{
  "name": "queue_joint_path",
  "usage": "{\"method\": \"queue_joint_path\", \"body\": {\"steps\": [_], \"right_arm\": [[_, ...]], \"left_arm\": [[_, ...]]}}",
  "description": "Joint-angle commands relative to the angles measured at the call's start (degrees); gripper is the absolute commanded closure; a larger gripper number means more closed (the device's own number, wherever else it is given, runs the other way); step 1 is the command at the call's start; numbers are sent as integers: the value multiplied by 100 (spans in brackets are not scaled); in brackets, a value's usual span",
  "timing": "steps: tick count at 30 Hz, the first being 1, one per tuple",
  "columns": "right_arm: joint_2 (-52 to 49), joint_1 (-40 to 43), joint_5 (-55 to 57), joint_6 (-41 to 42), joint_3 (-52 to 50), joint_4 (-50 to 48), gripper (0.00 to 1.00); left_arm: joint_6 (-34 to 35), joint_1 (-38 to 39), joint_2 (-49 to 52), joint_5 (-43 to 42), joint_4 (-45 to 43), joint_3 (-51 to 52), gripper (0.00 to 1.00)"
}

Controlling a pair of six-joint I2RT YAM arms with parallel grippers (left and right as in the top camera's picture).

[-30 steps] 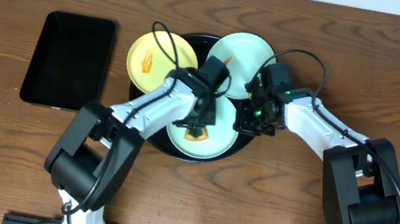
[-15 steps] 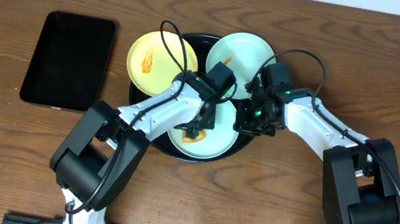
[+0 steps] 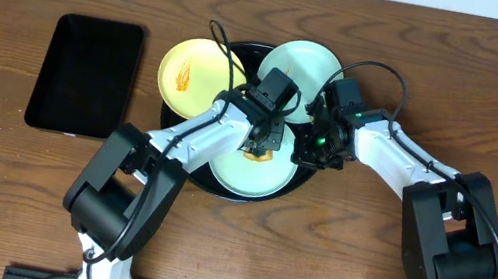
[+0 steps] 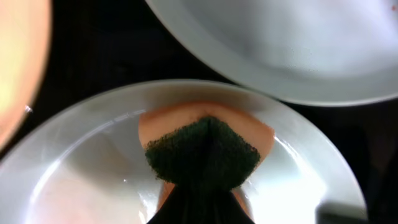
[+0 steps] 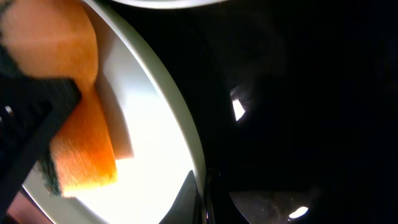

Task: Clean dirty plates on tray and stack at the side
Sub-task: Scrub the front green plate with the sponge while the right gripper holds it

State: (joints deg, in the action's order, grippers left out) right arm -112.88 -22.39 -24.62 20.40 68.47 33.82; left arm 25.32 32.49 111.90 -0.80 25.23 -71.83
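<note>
The round black tray (image 3: 184, 177) holds three dirty plates: a pale yellow one (image 3: 189, 74) with an orange smear at the far left, a mint one (image 3: 304, 66) with a small smear at the far right, and a mint one (image 3: 241, 174) at the front. My left gripper (image 3: 261, 145) is shut on an orange sponge (image 4: 186, 118) with a dark green pad, pressed onto the front plate (image 4: 81, 168). Beside it, my right gripper (image 3: 311, 154) is shut on that plate's right rim (image 5: 186, 137), one finger inside and one outside.
A smaller black rectangular tray (image 3: 85, 75) lies on the wooden table to the left. Both arms cross over the round tray, their cables looping above the plates. The far mint plate (image 4: 298, 50) overhangs just beyond the sponge.
My left gripper has slid the sponge across the front plate, from its near part toward its far edge. The right gripper has stayed on the rim.
</note>
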Motion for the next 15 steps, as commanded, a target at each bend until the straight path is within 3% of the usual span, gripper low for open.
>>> {"method": "queue_joint_path", "body": {"steps": [1, 7, 11, 15], "right_arm": [[-68, 24, 63, -26, 42, 57, 99], [-68, 24, 61, -26, 42, 55, 99], [-68, 24, 61, -26, 42, 50, 99], [-68, 24, 59, -26, 42, 50, 99]], "left_arm": [[-304, -7, 107, 896, 31, 46, 93], [-264, -7, 107, 1351, 833, 46, 93], [164, -7, 107, 1344, 1646, 46, 92], [232, -7, 105, 693, 2059, 17, 93]]}}
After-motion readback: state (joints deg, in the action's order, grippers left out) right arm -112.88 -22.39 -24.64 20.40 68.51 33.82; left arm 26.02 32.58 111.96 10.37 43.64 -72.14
